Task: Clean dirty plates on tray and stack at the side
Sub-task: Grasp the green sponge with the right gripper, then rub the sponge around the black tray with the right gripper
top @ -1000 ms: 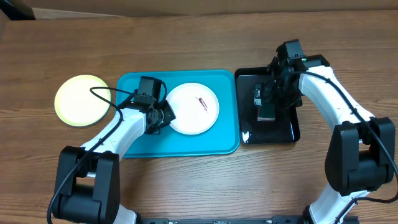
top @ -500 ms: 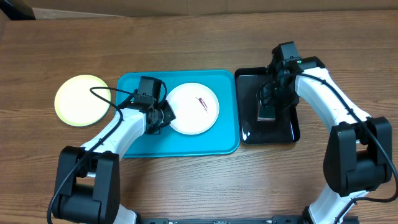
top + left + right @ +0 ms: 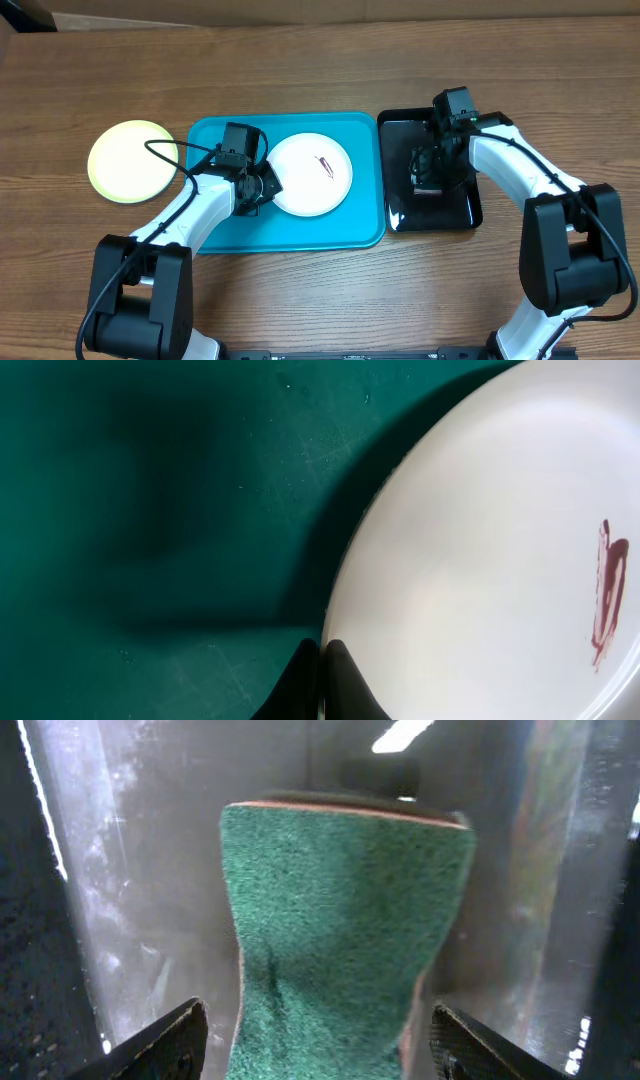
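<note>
Item, one wooden table (image 3: 320, 60), bearing two trays side by side; the tray (image 3: 330, 232), turquoise, rectangular with rounded corners and a raised rim, lay at the centre; a smaller glossy black tray (image 3: 460, 205) stood just beside its right edge. Item, one white plate (image 3: 305, 190), round and flat, lying in the right half of the turquoise tray, marked with a small reddish-brown smudge (image 3: 326, 165) towards its upper right. Item, one yellow-green plate (image 3: 131, 161), lying on the bare table left of the turquoise tray, apart from it, with no mark that I could make out. Item, the left gripper (image 3: 262, 186), low over the turquoise tray at the white plate's left rim; its jaws were closed tight, tips together against the rim; whether the rim itself was nipped between them I could not tell. Item, the right gripper (image 3: 428, 172), down over the black tray; its jaws stood fairly wide, one on either side of a green scouring sponge (image 3: 345, 920), which was waisted inward near the fingertips; whether the jaws pressed on the sponge or merely flanked it I could not tell; the black tray's floor shone with reflected light around the sponge.
</note>
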`<state>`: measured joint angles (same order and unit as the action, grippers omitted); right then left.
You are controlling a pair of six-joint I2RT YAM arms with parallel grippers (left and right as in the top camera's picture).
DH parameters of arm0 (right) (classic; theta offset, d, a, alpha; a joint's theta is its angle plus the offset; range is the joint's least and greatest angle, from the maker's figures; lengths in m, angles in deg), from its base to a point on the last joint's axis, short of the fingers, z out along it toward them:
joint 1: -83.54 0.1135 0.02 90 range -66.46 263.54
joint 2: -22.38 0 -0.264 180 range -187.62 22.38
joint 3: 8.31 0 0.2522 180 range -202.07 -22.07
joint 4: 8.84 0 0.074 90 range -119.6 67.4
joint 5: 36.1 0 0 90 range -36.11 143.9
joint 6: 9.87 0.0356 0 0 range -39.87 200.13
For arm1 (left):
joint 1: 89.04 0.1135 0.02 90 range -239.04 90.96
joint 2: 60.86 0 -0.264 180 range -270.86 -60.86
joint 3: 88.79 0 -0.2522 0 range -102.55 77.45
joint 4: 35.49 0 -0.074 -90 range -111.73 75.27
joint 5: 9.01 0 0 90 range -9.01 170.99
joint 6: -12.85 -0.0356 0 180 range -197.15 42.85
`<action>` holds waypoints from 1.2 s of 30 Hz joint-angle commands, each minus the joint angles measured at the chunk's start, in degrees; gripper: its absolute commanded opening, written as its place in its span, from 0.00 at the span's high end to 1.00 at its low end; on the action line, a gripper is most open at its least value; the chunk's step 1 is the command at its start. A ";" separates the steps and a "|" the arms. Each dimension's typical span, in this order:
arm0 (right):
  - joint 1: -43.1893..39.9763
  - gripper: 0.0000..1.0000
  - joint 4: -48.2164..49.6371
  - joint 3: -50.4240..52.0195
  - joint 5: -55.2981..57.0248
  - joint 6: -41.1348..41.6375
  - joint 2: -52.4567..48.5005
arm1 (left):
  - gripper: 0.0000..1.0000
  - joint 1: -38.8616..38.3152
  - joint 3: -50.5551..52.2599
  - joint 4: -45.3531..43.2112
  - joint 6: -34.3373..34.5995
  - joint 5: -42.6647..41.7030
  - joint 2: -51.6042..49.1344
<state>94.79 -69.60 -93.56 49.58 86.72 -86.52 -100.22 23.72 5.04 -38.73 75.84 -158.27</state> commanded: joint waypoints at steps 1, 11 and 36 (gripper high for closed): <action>0.04 0.28 1.29 0.28 -1.55 -0.44 1.31 | 0.96 -0.11 -0.94 0.00 -0.70 0.02 0.33; 0.07 0.36 2.69 0.79 1.27 -0.42 1.31 | 0.96 -0.11 -0.85 0.00 -0.68 0.20 0.33; 0.07 0.96 2.86 -1.05 0.61 -1.11 4.17 | 0.96 -0.11 -0.85 0.00 -0.70 0.31 0.33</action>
<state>94.79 -66.19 -91.52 50.28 86.04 -86.39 -100.20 23.72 5.04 -38.73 75.86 -158.27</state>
